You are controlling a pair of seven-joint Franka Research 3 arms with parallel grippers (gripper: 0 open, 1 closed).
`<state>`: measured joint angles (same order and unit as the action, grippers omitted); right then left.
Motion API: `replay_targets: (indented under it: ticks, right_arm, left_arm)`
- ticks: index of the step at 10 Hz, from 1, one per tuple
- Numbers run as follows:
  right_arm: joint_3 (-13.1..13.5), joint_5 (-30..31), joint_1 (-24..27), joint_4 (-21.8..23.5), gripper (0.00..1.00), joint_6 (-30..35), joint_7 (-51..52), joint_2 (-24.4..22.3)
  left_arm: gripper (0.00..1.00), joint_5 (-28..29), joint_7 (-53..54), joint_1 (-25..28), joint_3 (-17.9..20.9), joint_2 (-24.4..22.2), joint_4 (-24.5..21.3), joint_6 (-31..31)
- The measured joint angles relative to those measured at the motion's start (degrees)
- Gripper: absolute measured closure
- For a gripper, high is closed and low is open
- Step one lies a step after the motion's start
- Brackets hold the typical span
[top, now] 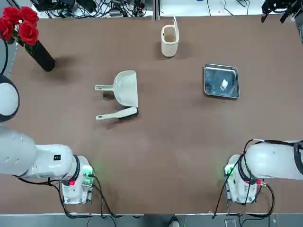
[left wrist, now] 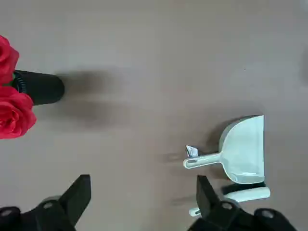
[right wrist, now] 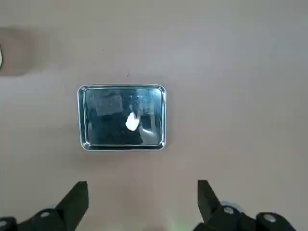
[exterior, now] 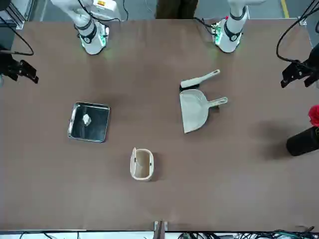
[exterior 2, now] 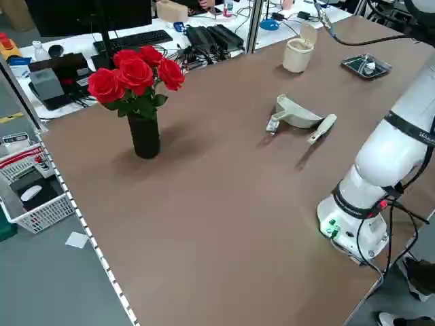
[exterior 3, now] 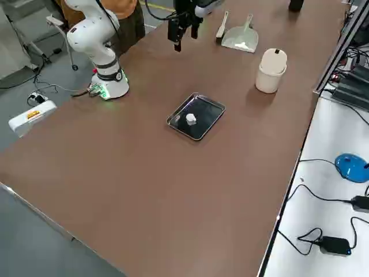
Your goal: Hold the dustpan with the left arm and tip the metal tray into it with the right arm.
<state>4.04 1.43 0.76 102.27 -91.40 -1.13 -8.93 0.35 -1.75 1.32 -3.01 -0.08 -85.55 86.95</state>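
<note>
Metal tray [right wrist: 121, 117] flat on table [right wrist: 240, 72], white scrap [right wrist: 132, 122] inside, right gripper [right wrist: 143, 201] spread above

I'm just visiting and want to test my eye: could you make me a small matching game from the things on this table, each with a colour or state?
Things:
1. dustpan
2. metal tray
3. cup
4. vase

States:
A. black, holds red roses
B. shiny, with a small white scrap inside
C. cream, lies right beside a hand brush
D. cream, stands upright near the table's far edge

Pairs: 1-C, 2-B, 3-D, 4-A
</note>
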Motion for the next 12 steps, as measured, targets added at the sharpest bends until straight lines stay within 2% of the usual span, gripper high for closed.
replay_targets:
  ticks: [6,10,12]
  right_arm:
    - [0.4,0.0,0.1,0.9,0.00,-1.0,0.0,0.0]
    - [3.1,0.0,0.6,10.4,0.00,-11.1,0.6,0.4]
    - [4.8,0.0,0.7,17.4,0.00,-20.7,4.3,0.6]
  left_arm:
    - [0.03,0.0,0.5,0.0,0.0,-0.3,0.0,0.0]
    - [0.02,-0.1,0.7,-0.6,-0.3,-0.3,-0.1,0.0]
    - [0.02,-0.2,1.9,-2.4,-0.5,0.5,-0.2,0.0]
